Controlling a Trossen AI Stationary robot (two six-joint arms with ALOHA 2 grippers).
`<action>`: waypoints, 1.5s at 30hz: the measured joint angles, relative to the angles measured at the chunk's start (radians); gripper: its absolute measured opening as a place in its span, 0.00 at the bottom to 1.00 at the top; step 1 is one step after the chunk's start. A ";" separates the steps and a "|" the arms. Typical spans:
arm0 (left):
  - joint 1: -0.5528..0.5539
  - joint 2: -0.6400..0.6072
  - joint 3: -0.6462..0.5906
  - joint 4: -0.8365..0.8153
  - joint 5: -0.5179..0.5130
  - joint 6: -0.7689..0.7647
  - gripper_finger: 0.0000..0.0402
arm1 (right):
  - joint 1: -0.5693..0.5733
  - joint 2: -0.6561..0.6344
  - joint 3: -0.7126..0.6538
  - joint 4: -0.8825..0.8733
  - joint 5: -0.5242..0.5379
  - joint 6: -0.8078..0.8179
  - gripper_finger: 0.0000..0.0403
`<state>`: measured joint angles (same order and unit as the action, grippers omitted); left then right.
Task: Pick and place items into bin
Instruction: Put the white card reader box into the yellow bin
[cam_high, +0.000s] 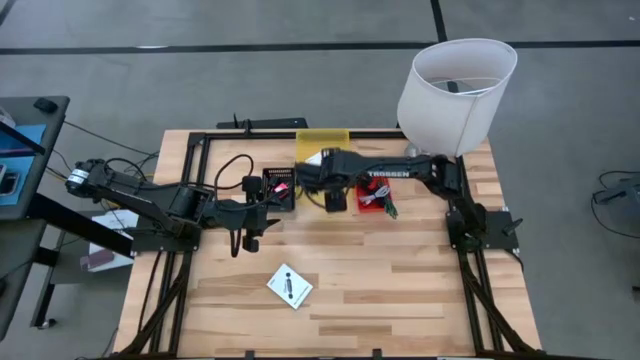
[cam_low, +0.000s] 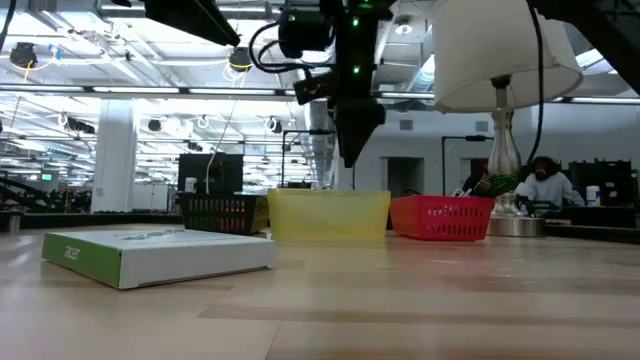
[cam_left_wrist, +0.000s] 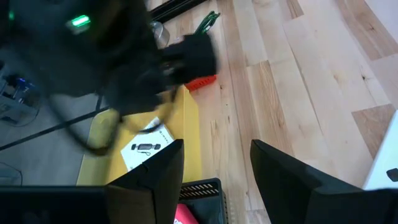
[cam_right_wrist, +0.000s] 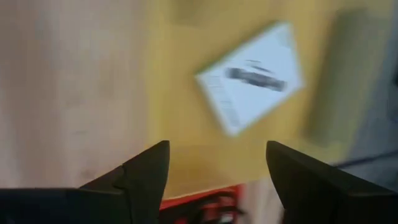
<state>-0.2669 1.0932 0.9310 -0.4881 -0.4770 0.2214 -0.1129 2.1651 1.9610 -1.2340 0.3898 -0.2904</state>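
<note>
The right gripper (cam_right_wrist: 214, 168) hangs over the yellow bin (cam_high: 322, 139) at the upper centre of the high view, fingers spread, and a white card (cam_right_wrist: 252, 76) lies inside the bin below them (released, I judge). Best to lift straight up before swinging away. Another white card (cam_high: 290, 287) waits on the tabletop (cam_high: 400, 290), lower centre. The left gripper (cam_left_wrist: 214, 180), fingers apart and empty, hovers left of centre.

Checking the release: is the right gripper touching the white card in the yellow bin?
Apart. The right wrist view shows the right gripper open, empty, with the white card lying in the yellow bin beyond the fingertips.
</note>
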 joint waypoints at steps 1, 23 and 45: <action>0.000 0.000 0.000 0.000 0.000 0.000 0.44 | 0.016 0.000 -0.002 -0.011 -0.022 0.003 0.64; 0.000 0.000 0.000 0.000 0.001 0.000 0.44 | 0.492 0.000 -0.003 0.140 -0.076 0.133 0.52; 0.000 0.000 0.000 -0.034 0.002 0.019 0.44 | 0.551 0.141 -0.001 0.406 -0.265 -0.098 0.51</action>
<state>-0.2668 1.0935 0.9314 -0.5216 -0.4755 0.2405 0.4381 2.3057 1.9602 -0.8279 0.1247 -0.3888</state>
